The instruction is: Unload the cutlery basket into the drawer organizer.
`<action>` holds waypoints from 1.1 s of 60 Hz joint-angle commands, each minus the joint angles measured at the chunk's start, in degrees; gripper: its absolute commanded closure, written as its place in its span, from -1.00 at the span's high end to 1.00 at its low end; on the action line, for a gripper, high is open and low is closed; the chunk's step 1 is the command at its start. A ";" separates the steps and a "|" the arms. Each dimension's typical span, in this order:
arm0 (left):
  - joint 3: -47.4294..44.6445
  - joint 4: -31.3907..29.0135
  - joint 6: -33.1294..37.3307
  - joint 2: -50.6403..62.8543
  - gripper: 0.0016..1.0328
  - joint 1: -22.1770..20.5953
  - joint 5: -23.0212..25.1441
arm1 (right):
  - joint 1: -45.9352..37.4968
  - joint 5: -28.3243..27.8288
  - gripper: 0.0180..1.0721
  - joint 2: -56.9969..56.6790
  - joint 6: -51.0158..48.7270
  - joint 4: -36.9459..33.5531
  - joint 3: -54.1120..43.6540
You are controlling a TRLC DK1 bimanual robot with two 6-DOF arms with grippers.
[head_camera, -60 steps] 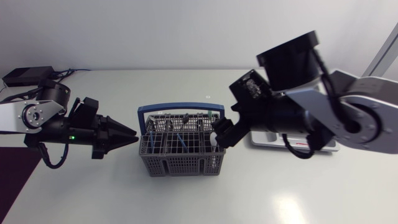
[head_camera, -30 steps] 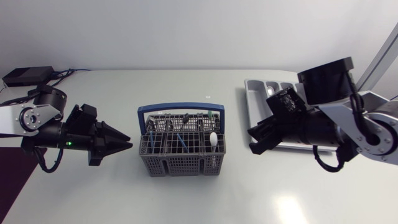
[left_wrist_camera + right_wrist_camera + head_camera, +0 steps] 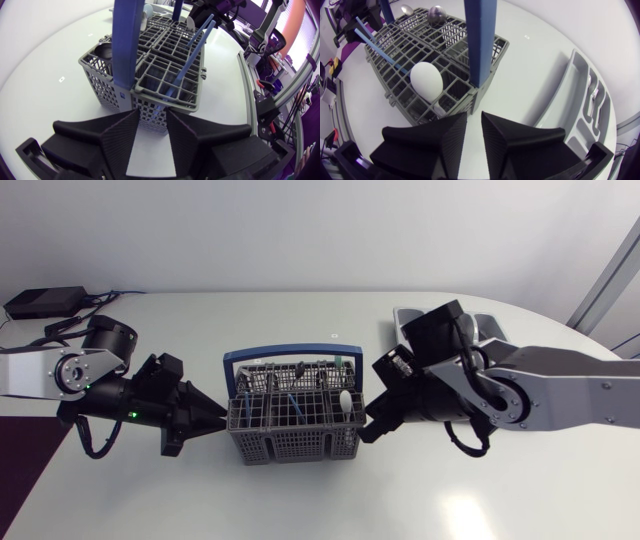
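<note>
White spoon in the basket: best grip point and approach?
Grip the white spoon by its bowl, the only part standing clear of the basket grid; the handle is down in the compartment. Come from above, likely with the right gripper, which is beside that end.

Three cameras on one cutlery basket (image 3: 292,415): one high, two close in.
The head camera looks down on the table, basket at centre, with the left gripper (image 3: 218,420) at its 9 o'clock and the right gripper (image 3: 368,428) at its 3 o'clock. Each wrist camera looks over its own gripper at the basket's near end, facing the other. The head and right wrist views share the drawer organizer (image 3: 585,100).
</note>
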 commanded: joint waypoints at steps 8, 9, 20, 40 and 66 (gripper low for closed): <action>3.31 0.41 -1.08 1.87 -0.11 -0.33 0.74 | 2.25 0.52 -0.51 3.41 2.54 1.01 4.44; 3.40 0.41 -1.17 1.95 -0.11 -0.33 0.74 | 2.25 0.70 -0.51 3.67 2.54 0.92 4.62; 5.34 0.50 -1.43 3.27 -0.11 0.38 0.83 | 3.30 2.02 -0.51 4.81 2.54 0.92 5.76; 4.11 0.76 -0.99 1.69 -0.10 3.63 0.92 | 1.63 4.22 0.17 0.42 0.96 0.92 1.63; -4.24 -1.87 3.23 -21.34 0.65 1.61 1.53 | -2.24 3.16 0.90 -14.52 -3.70 -1.37 -6.72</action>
